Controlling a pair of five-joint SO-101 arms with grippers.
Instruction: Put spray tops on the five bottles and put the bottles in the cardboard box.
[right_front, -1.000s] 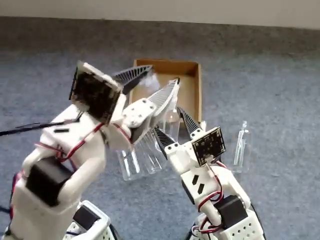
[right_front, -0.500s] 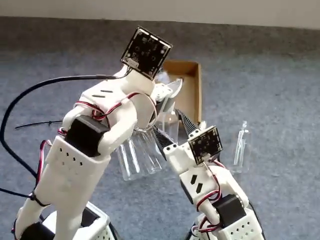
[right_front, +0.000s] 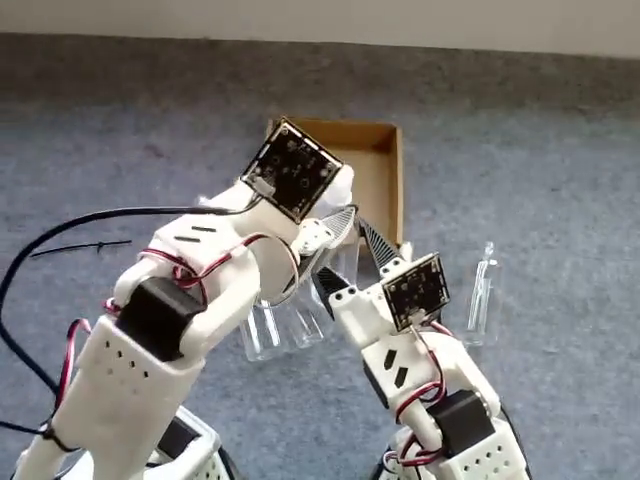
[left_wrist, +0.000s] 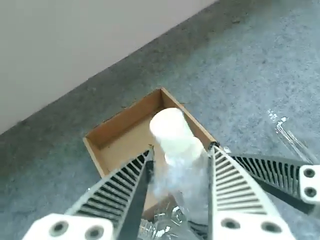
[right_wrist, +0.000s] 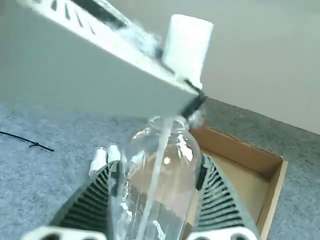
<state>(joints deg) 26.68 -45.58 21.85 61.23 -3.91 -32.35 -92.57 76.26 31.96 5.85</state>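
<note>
White spray top is gripped between the fingers of the left gripper and is held just above the neck of a clear bottle, inside which its thin tube can be seen. That bottle is clamped by the right gripper. The cardboard box is found at twelve o'clock of both grippers. Loose clear bottles are laid on the grey carpet at eight o'clock of the right gripper.
</note>
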